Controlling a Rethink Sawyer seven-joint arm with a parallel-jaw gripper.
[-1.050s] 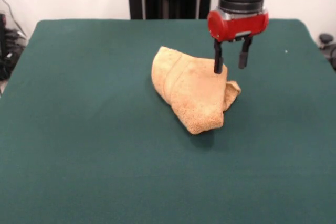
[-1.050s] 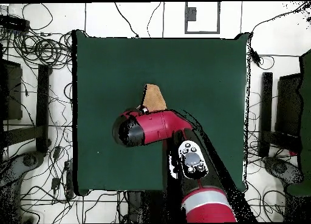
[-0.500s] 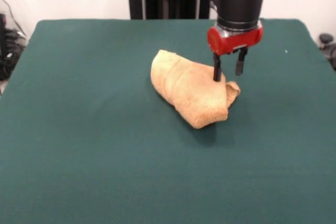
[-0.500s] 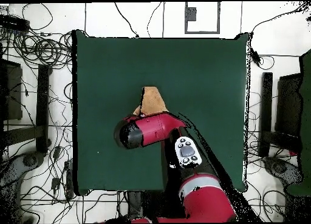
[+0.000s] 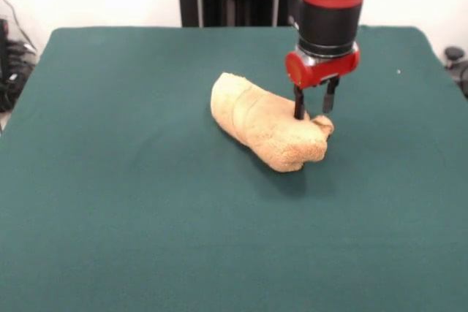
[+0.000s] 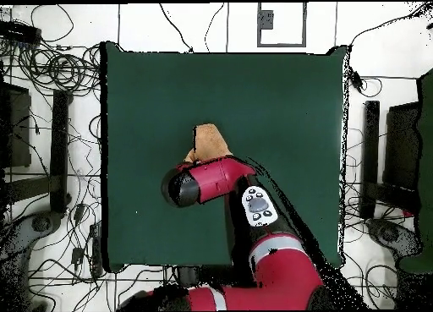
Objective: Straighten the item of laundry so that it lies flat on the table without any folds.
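The gripper (image 5: 314,107) was seen lowered at the right end of the towel (image 5: 265,130) in the front view, its two dark fingers (image 5: 298,104) spread apart with a gap between them. One finger was pressed against the top of the cloth, while the other hung just past a small bunched corner; nothing was seen pinched between them, so the gripper was taken as released. Above the fingers, the red wrist ring and the black and red arm (image 5: 327,5) were seen coming down from the top edge.

The towel was found rumpled into a thick, rolled lump, folded over on itself and not spread flat. It lay near the middle of the table (image 5: 110,202), slightly toward the far side in the front view, with dark green cloth showing on every side.

In the overhead view, only part of the towel (image 6: 211,143) was visible, the rest being covered by the arm (image 6: 207,181) stretched across the table (image 6: 279,97).
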